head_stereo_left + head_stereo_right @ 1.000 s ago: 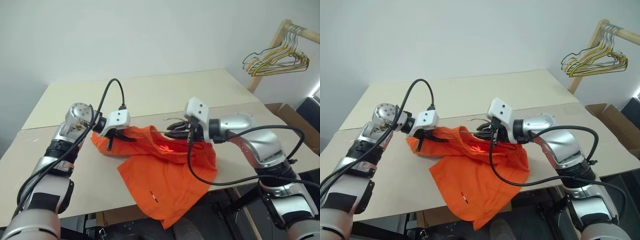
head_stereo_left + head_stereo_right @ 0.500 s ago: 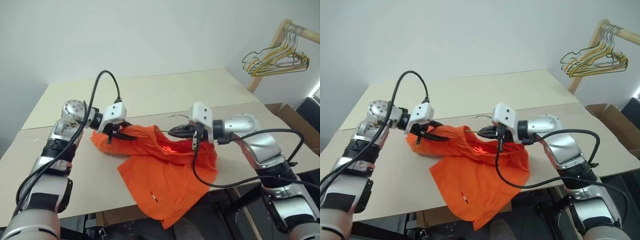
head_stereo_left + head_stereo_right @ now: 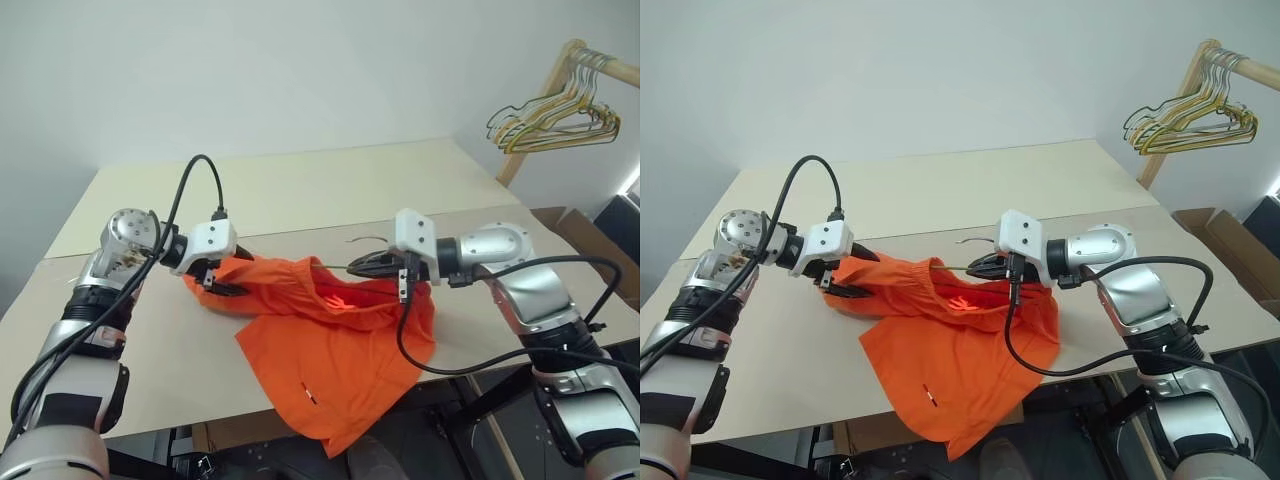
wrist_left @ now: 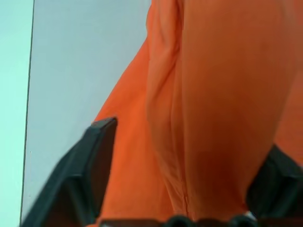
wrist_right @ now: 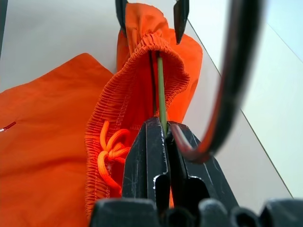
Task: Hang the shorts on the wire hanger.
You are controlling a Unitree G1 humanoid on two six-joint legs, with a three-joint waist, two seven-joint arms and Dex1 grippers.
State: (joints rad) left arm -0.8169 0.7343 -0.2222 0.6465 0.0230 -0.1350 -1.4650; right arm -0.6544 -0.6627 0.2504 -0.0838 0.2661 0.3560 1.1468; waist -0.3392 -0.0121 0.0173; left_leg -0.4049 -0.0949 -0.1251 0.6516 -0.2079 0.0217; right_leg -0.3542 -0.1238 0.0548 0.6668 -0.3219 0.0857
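Right, the shorts (image 3: 335, 345) sit centre frame on the tan surface (image 3: 300, 190), orange, crumpled, long axis running from the waistband at centre-right down to the lower centre, where one leg hangs over the near edge of the surface. Waistband end lifted a bit off the surface, gathered elastic and drawstring bow seen in the right wrist view. Tiny white mark on the lower leg.

The wire hanger (image 3: 345, 266) is thin and grey-tan, its straight wire lying roughly level left-to-right across mid frame and running into the waistband opening; small hook (image 3: 362, 240) pokes up just left of the right pincer.

Right pincer (image 3: 365, 265), centre right of frame, fingers pressed together on the hanger wire, pointing toward frame left.

Left pincer (image 3: 222, 280), centre left, jaws spread apart with orange fabric lying between the fingers; left wrist view shows both fingers either side of the cloth, not pinching it. Points toward frame right and down.

Upper right corner: bunch of yellow and dark hangers (image 3: 555, 115) on a wooden rail (image 3: 600, 62). Open cardboard box at the right edge
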